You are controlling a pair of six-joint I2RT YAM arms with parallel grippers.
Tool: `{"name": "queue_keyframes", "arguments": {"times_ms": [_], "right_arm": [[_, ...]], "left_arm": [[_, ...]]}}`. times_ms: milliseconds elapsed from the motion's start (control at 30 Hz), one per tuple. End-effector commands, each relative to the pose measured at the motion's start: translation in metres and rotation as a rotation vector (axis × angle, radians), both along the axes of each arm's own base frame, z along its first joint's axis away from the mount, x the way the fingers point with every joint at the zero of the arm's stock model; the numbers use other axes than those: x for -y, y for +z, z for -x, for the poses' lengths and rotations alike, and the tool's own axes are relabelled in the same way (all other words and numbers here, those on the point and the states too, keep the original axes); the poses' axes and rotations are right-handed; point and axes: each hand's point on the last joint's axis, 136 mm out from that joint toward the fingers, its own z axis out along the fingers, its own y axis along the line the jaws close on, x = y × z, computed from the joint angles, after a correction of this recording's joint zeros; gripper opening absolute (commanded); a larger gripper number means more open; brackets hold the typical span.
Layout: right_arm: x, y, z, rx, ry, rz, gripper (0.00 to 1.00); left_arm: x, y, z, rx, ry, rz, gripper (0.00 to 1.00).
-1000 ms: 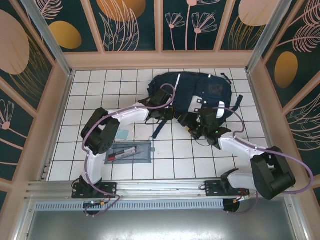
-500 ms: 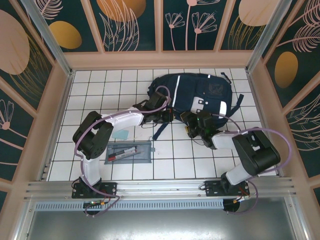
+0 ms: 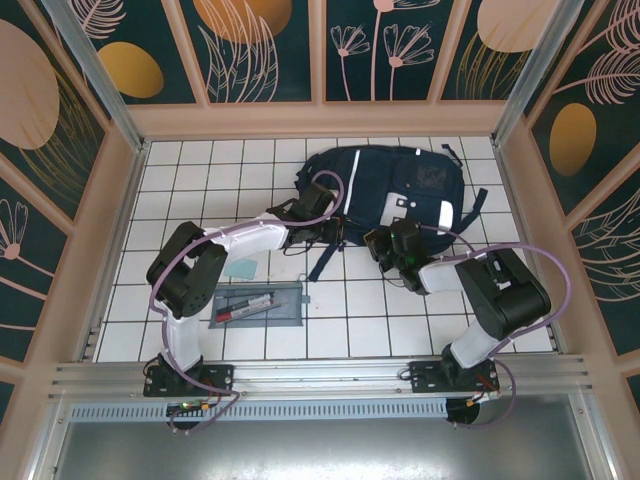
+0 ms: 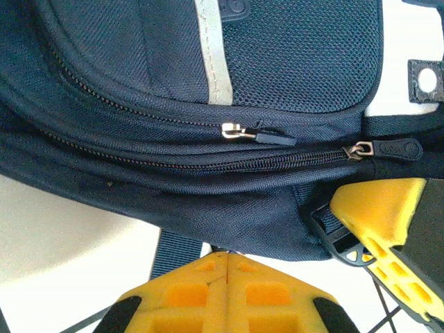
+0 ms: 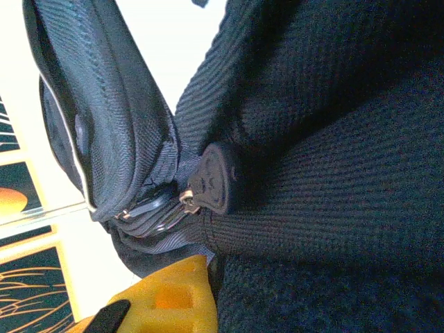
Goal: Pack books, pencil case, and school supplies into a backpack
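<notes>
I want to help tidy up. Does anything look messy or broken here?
Nothing is spilled or broken. The backpack lies flat with its zippers closed. The pencil case rests on the tiles with its pens a little slanted.

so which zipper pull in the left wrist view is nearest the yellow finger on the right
The right-hand pull, on the lower zipper, with the rounded tab, just above that yellow finger. The other pull sits mid-frame under the white stripe.

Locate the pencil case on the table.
In the overhead view, the pencil case lies on the near-left tiles, just nearer than the small blue-green square and left of the backpack.
</notes>
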Motion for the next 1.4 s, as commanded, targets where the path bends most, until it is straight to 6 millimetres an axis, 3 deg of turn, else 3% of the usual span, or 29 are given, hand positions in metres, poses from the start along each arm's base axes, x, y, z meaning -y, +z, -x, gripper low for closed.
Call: {"name": "queue_keyframes", "arguments": {"times_ms": [0, 33, 233, 333, 567, 800, 867, 1033, 1167, 1267, 1367], "right_arm": [[-0.004, 0.035, -0.019, 0.121, -0.008, 0.001, 0.00], [-0.005, 0.037, -0.019, 0.123, -0.005, -0.009, 0.00], [-0.014, 0.065, -0.028, 0.170, 0.016, -0.072, 0.00], [-0.014, 0.085, -0.034, 0.207, 0.022, -0.065, 0.00], [-0.015, 0.105, -0.038, 0.233, 0.038, -0.078, 0.00], [-0.016, 0.106, -0.038, 0.225, 0.036, -0.111, 0.00], [-0.017, 0.106, -0.038, 0.225, 0.040, -0.117, 0.00], [-0.019, 0.109, -0.039, 0.229, 0.046, -0.140, 0.00], [-0.021, 0.114, -0.040, 0.241, 0.052, -0.154, 0.00], [-0.024, 0.119, -0.039, 0.249, 0.064, -0.164, 0.00], [-0.025, 0.121, -0.038, 0.249, 0.065, -0.174, 0.00]], "left_arm": [[0.005, 0.002, -0.002, 0.052, -0.077, -0.015, 0.00], [0.005, 0.001, -0.001, 0.056, -0.087, -0.020, 0.01], [0.010, -0.009, 0.011, 0.031, -0.121, 0.005, 0.51], [0.010, -0.003, 0.014, 0.047, -0.123, 0.036, 0.60], [0.012, -0.007, 0.001, 0.087, -0.119, 0.000, 0.61], [0.024, 0.013, -0.025, 0.175, -0.068, 0.034, 0.61], [0.025, 0.014, -0.034, 0.192, -0.041, 0.024, 0.58], [0.031, 0.012, -0.043, 0.193, -0.023, 0.029, 0.37], [0.030, 0.003, -0.046, 0.176, -0.005, 0.009, 0.39], [0.024, 0.000, -0.050, 0.186, 0.025, -0.019, 0.53], [0.020, 0.002, -0.056, 0.213, 0.055, -0.036, 0.54]]}}
